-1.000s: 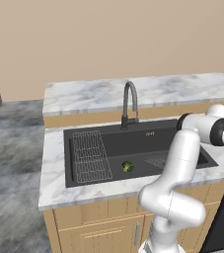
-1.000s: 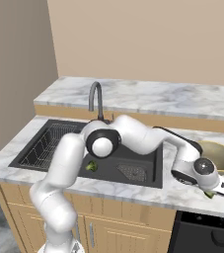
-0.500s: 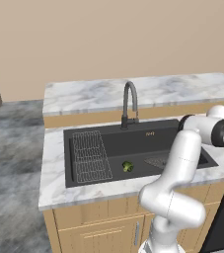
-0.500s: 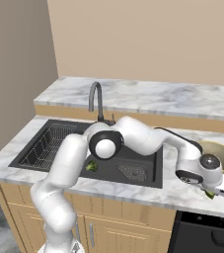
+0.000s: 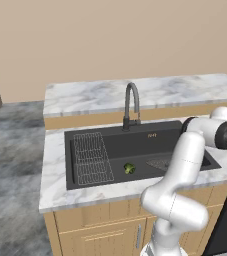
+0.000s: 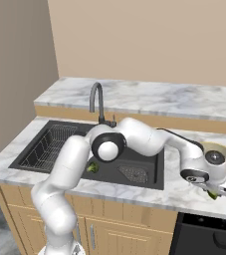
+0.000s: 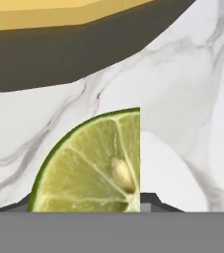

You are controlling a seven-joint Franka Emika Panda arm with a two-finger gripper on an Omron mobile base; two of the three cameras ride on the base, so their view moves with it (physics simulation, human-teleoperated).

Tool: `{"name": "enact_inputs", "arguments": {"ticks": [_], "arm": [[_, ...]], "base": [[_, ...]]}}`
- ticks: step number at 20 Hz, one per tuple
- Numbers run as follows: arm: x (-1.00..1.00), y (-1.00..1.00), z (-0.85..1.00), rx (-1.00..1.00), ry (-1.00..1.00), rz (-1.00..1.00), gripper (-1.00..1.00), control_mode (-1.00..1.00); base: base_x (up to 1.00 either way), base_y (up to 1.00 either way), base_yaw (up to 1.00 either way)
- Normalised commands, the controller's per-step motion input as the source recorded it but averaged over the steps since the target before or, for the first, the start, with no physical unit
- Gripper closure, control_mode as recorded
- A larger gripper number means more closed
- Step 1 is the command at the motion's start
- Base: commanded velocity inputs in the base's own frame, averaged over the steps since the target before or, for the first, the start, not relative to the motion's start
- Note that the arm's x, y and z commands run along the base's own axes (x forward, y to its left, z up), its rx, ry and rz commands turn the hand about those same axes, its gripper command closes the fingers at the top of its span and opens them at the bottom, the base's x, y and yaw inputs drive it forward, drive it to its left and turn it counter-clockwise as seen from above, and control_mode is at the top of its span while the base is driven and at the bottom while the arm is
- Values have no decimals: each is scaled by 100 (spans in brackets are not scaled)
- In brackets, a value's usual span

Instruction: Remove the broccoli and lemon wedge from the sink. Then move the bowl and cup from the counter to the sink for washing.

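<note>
Gripper point(image 6: 215, 194) closed around lemon wedge point(image 7: 94, 165) just over marble counter point(image 6: 149, 196), beside tan bowl point(image 6: 223, 155); no legible writing.

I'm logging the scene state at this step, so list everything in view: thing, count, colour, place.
broccoli: one, dark green, on the sink floor beside the wire rack.
lemon wedge: one, yellow-green, at the gripper, over the counter near the bowl.
bowl: one, tan-yellow, on the counter right of the sink.
sink: one, matte black, set into the counter.
wire rack: one, light grey, in the sink's left part.
drain strainer: one, rectangular, dark, in the sink floor.
faucet: one, dark, curved, behind the sink.
counter: one, white marble, over wooden cabinets.
gripper: one, reaching down to the counter by the bowl.
</note>
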Motion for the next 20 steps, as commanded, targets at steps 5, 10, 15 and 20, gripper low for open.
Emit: {"name": "enact_inputs", "arguments": {"ticks": [5, 10, 15, 20], "arm": [[-3, 0, -17, 0, 5, 0, -100, -100], [-1, -1, -10, 1, 1, 0, -100, -100], [-7, -3, -2, 3, 0, 0, -100, -100], [-15, 0, 6, 5, 0, 0, -100, -100]], "base": [[0, 0, 0], [0, 0, 0], [0, 0, 0], [0, 0, 0]]}}
